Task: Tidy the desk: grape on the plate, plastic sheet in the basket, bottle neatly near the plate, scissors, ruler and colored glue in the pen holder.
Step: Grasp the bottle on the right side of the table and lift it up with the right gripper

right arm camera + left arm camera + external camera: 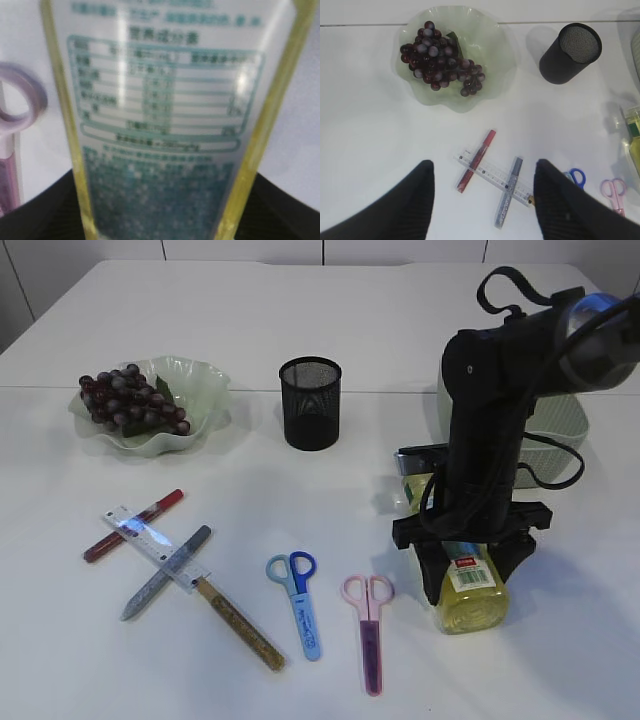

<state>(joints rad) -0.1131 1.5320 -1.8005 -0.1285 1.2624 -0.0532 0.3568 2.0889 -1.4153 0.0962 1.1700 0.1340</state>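
Observation:
The yellow bottle (470, 615) lies on its side at the right front. My right gripper (468, 585) straddles it, a finger close along each side; contact is unclear. The bottle's label (165, 100) fills the right wrist view. The grape bunch (130, 400) rests on the green plate (205, 375). The clear ruler (150, 545) lies across red glue (135, 525) and silver glue (165, 573), with gold glue (240, 625) beside them. Blue scissors (297, 600) and pink scissors (368, 625) lie in front. My left gripper (483, 162) hangs open high above the ruler (492, 175). The plastic sheet is out of view.
The black mesh pen holder (310, 403) stands at the back centre. A pale basket (560, 420) sits behind the right arm. A dark flat thing (420, 453) over the bottle is part of my right gripper.

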